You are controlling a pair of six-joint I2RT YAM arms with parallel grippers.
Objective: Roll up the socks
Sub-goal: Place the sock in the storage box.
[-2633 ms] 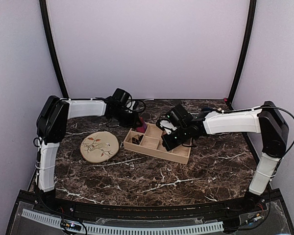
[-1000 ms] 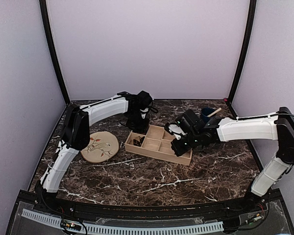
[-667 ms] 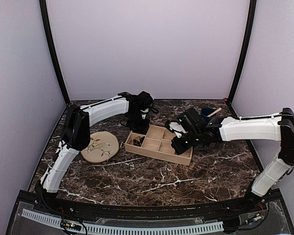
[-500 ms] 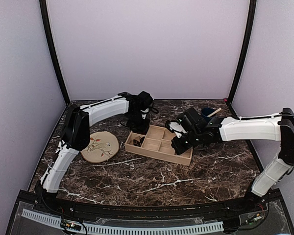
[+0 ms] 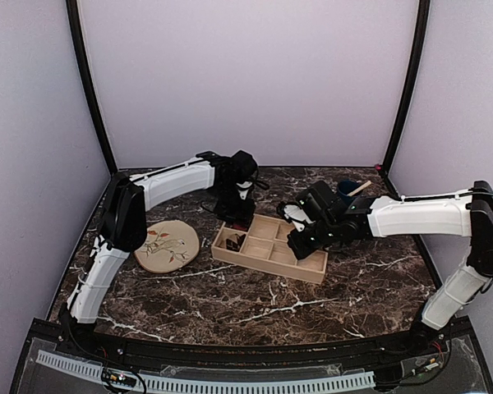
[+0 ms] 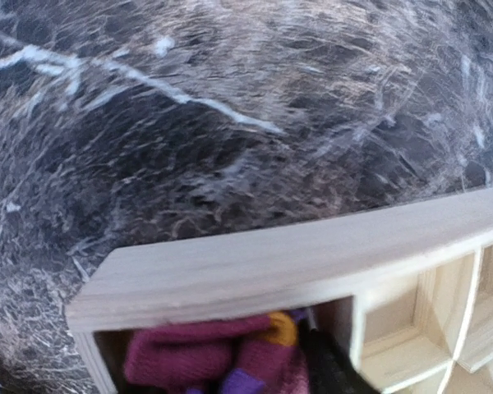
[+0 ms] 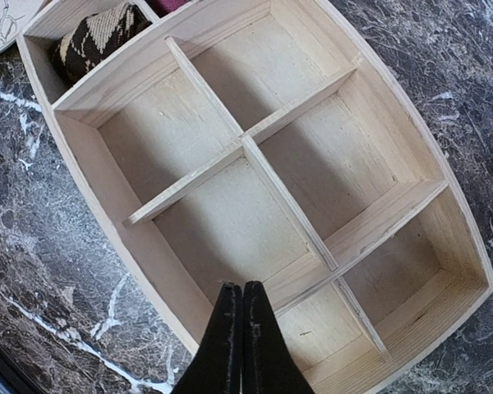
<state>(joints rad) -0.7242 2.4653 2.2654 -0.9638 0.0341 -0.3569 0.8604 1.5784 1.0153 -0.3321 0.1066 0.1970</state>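
Sock (image 6: 205, 357), magenta, lay at 6 o'clock in L wrist view, long axis 9–3, in tray (image 6: 312, 254) corner. L gripper (image 5: 236, 217) nearer, jaw gap unclear. R gripper (image 7: 241, 345) pinched closed, empty.

The dark brown marble-patterned tabletop (image 5: 255, 300), veined with white, carried a shallow pale wooden tray (image 5: 263, 263) divided into compartments, which lay flat a little behind the middle and slightly askew, its left end farther back than its right. To the left of the tray, near it but not touching, a round beige plate with a leaf drawing (image 5: 166, 245) lay flat on the marble. Toward the far right corner stood a small dark blue container (image 5: 345, 190) with a light wooden stick leaning out of it, partly hidden, so its shape could not be made out fully.
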